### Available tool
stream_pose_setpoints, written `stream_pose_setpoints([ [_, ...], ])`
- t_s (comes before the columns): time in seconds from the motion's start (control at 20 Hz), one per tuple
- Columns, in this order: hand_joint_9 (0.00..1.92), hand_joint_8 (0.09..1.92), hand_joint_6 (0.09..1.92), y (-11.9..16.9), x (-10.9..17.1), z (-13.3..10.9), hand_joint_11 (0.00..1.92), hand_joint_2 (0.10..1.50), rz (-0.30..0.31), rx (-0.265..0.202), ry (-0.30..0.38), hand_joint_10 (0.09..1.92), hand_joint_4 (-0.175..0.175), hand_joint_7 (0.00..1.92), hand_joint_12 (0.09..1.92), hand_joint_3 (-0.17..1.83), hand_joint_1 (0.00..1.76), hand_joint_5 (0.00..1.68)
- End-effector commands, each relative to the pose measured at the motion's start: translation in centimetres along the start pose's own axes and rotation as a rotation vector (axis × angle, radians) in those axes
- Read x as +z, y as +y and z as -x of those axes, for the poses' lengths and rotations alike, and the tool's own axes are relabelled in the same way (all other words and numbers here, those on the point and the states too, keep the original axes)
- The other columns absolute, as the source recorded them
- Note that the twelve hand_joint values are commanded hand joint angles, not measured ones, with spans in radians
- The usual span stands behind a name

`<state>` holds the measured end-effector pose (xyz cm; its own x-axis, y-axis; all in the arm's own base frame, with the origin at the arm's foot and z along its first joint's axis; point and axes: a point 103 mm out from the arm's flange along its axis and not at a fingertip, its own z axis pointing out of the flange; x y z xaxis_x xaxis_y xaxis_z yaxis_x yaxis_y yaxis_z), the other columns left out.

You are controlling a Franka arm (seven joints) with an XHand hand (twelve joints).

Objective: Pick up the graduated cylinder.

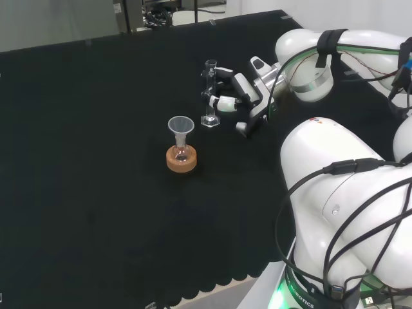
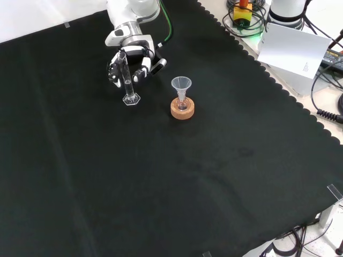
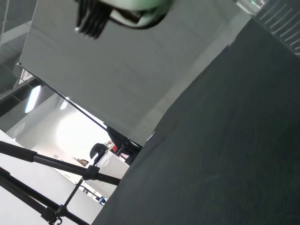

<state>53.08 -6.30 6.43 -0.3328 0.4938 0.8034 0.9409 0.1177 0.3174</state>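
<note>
Graduated cylinder [image 2: 127, 80] standing upright on black cloth [image 2: 161, 176], hexagonal base down, looking empty; hand [image 2: 131, 60] curling fingers around its upper tube, base seemingly resting on cloth; tall narrow glass risking tipping or slipping if lifting off-axis; nearby funnel [image 2: 181, 84] sitting in small flask [image 2: 182, 103] on cork ring [image 2: 182, 109], contents unclear

arm stretched out over the table, wrist link pitched down toward the cloth. robot hand [image 1: 248, 96] low, palm side-on in the head view, fingers [image 2: 143, 73] curled forward and thumb opposed, closed around the graduated cylinder [image 2: 126, 80]. big white links fill that view's right.
</note>
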Motion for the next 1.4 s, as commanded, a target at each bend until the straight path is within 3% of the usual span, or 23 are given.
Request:
stream_pose_setpoints([
  [0.05,1.21,0.55,0.56,0.0,0.3,-0.1,0.96,0.82,-0.011,0.003,-0.024,0.2,0.0,0.85,0.99,0.59,1.06,0.75],
  [0.55,1.3,0.57,0.61,0.4,0.4,-0.6,1.16,0.95,-0.025,0.019,-0.106,0.12,-0.041,0.94,0.86,0.57,1.13,0.79],
  [1.4,1.32,0.63,0.62,0.7,-2.8,-3.1,1.19,0.97,-0.154,-0.003,-0.309,0.09,-0.075,0.92,0.82,0.56,1.15,0.8],
])
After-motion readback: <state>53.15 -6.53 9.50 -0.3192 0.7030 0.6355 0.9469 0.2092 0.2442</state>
